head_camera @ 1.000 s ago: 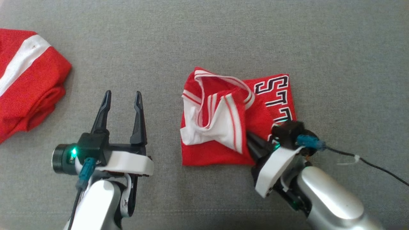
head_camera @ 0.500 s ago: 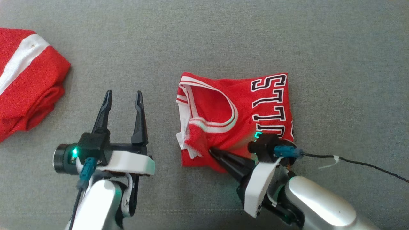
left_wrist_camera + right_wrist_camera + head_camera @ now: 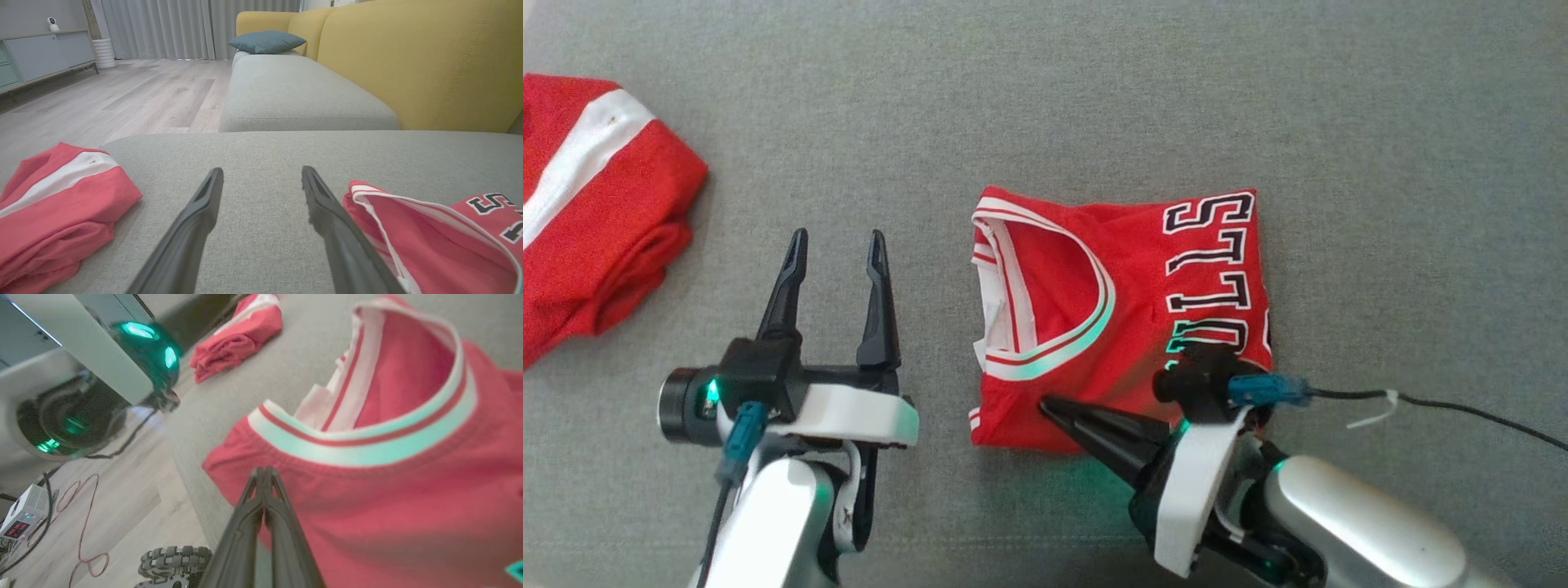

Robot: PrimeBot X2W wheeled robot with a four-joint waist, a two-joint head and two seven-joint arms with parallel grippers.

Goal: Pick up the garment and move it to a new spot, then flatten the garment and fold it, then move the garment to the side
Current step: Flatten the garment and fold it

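Head view, looking down on a grey sofa seat point(image 3: 1094, 98). The folded red jersey point(image 3: 1119, 310) lies flat near the centre of the frame, a little right of the middle. Its white-trimmed neck opening faces left, and black-and-white letters run down its right side. The right gripper point(image 3: 1049, 406) enters from the lower right. Its two dark fingers are pressed together into a single point, which lies over the lower left part of the jersey, just below the collar band and close to the bottom hem. Whether any cloth is caught between them cannot be told. In the right wrist view the joined fingers point(image 3: 245, 522) rise from the bottom edge and end on red cloth just short of the collar band, the jersey spreading toward the right and top of that frame. The left gripper point(image 3: 837, 238) stands at the lower left of the head view, its fingers spread wide apart over bare seat, just left of the jersey and not touching it. A second red garment point(image 3: 588, 204) with a white stripe lies bunched at the upper left edge, well apart from both grippers. A black cable point(image 3: 1462, 408) runs from the right wrist to the right edge.
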